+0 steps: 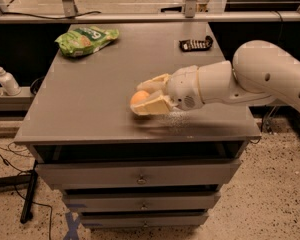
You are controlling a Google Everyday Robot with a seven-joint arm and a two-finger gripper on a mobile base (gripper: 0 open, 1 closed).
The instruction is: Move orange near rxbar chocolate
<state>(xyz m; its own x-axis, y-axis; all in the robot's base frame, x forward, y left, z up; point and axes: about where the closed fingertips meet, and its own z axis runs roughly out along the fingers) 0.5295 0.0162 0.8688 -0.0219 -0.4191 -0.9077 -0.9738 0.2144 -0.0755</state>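
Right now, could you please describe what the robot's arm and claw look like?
The arm is smooth and white, built of thick rounded segments with a few small dark holes; no cables or markings show. The claw, over the front part of the table and closed around the orange, has two cream, wedge-shaped fingers on a rounded white wrist.
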